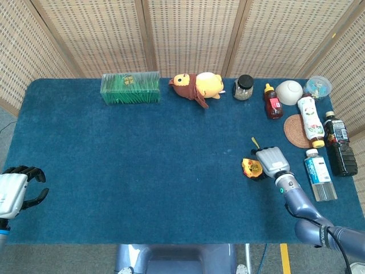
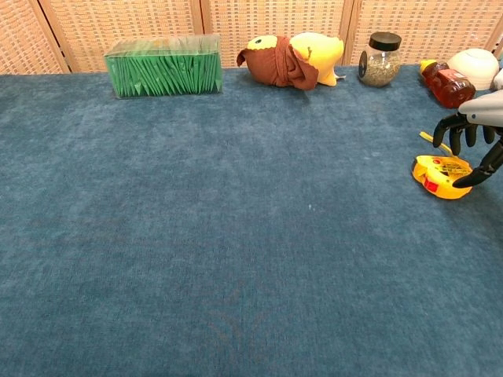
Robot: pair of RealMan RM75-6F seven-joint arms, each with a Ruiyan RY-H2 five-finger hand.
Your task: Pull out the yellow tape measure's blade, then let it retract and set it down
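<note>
One robot hand matters here: the right robot hand (image 2: 471,145) hangs with curled fingers spread, holding nothing, just over the right side of the yellow tape measure (image 2: 442,175). The tape measure lies flat on the blue surface (image 1: 142,165), toward the robot's left of this hand. Its short yellow tab (image 1: 254,142) points away toward the far edge. The left robot hand (image 1: 14,191) is well apart, loosely curled, empty.

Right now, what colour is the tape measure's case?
Yellow tape measure, with red and black patches; clearest in the chest view.
</note>
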